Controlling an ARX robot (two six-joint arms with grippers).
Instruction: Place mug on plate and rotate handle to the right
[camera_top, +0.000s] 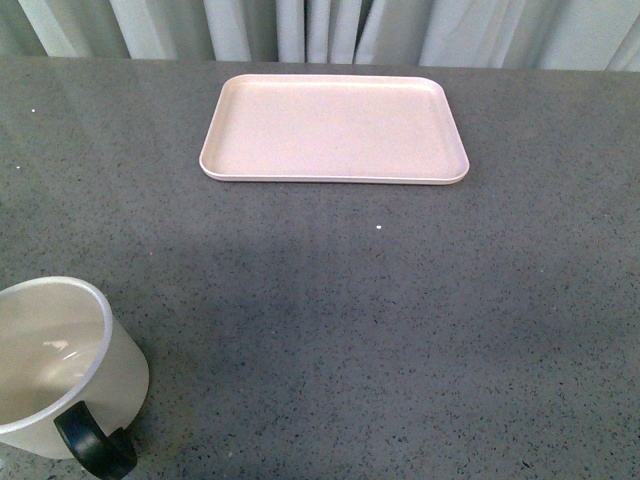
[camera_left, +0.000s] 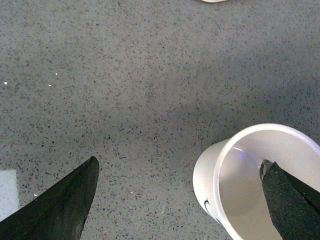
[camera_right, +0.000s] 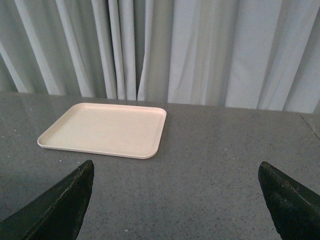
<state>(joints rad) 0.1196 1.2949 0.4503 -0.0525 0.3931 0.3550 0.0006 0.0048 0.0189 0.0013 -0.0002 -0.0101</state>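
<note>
L gripper (camera_left: 179, 162): jaws wide apart, nothing clamped. 1 finger (camera_left: 287, 197) shows over the open mouth of the mug (camera_left: 250, 175); cannot tell if it dips inside or sits above the rim. Other finger is over bare table (camera_left: 150, 90), well clear of the mug wall.

R gripper (camera_right: 176, 164): jaws wide apart too, nothing between them, over the table, facing the plate (camera_right: 105, 130) and the curtain (camera_right: 200, 50) behind it.

Mug (camera_top: 60, 365): white, stands on the table at the near L edge of front view, partly cut off by the frame. Handle (camera_top: 95, 445): black, on the side nearest the robot.

Plate (camera_top: 335, 130): pale pink, flat on the table at the far side, approx centre, well apart from the mug. 1 small white speck (camera_top: 378, 228) on the table just in front of it.
</note>
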